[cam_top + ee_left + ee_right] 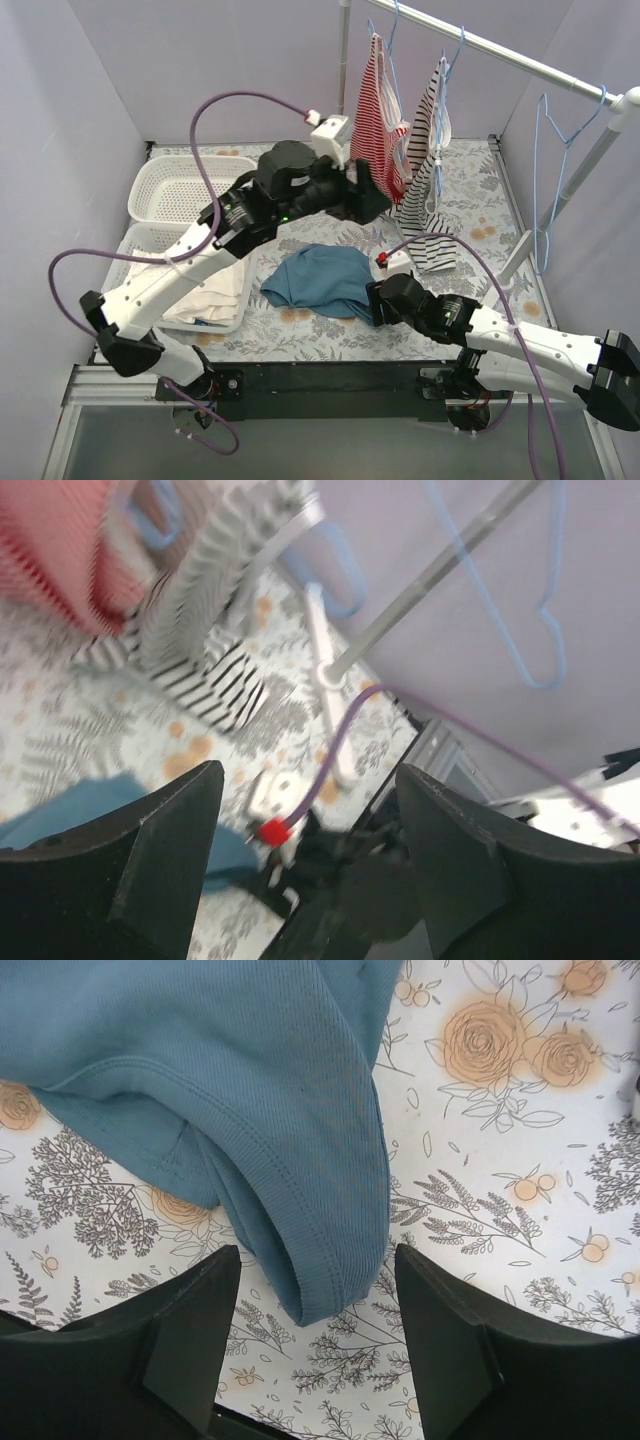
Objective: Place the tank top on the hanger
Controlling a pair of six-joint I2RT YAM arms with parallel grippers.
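The teal-blue tank top (318, 280) lies crumpled on the floral tablecloth near the middle front. My right gripper (372, 302) is low at its near right edge and open. In the right wrist view a folded hem of the tank top (300, 1210) reaches in between the spread fingers of that gripper (318, 1260), which do not pinch it. My left gripper (375, 195) hangs open and empty above the table, behind the tank top. Its wrist view looks between the spread fingers of the gripper (310, 780) to my right gripper. The bare light-blue wire hanger (537, 190) (543, 685) hangs from the rail at far right.
A red-and-white striped top (378, 110) and a black-and-white striped top (432, 130) hang on blue hangers from the white rail (500, 48). The rail's post (560, 205) stands on the right. Two white baskets (190, 185) sit on the left; the nearer basket (140, 240) holds white cloth.
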